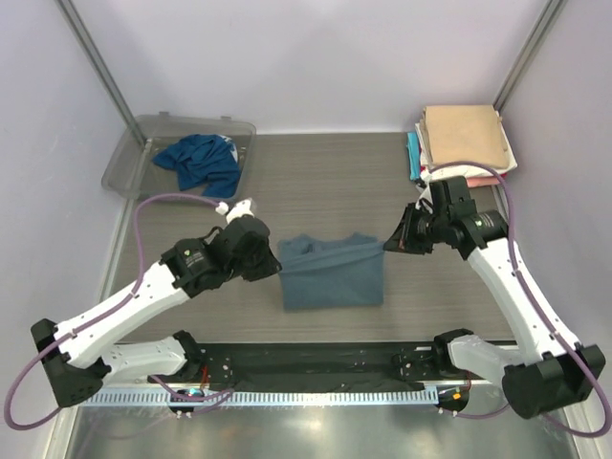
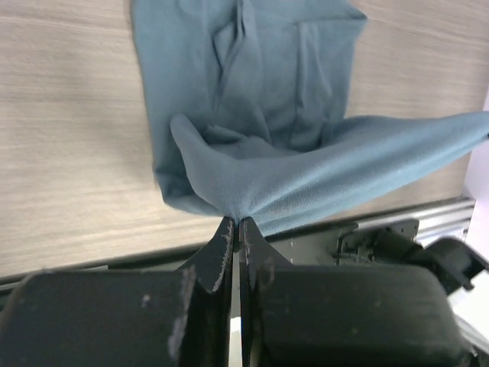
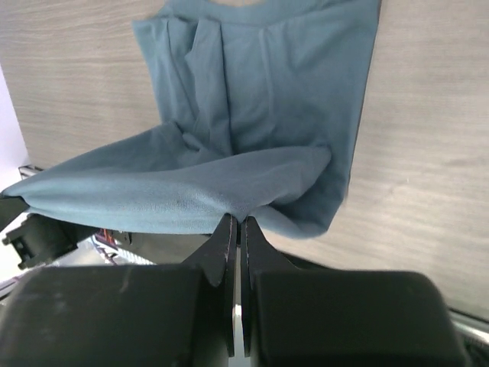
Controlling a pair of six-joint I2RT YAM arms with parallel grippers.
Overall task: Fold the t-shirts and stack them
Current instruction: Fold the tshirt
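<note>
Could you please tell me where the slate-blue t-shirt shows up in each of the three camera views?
Top external: the slate-blue t-shirt lies at the centre of the table, between the left gripper and the right gripper.
Left wrist: it fills the upper middle, pinched by the left gripper.
Right wrist: it fills the upper middle, pinched by the right gripper.
Shared landmark: the taut fold stretched between both grippers.

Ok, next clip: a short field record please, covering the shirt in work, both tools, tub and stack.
shirt in work: slate-blue t-shirt, partly folded, mid-table
left tool: shut on its left side
right tool: shut on its right side
tub: far left, holds crumpled teal-blue t-shirt
stack: far right, tan on top
</note>
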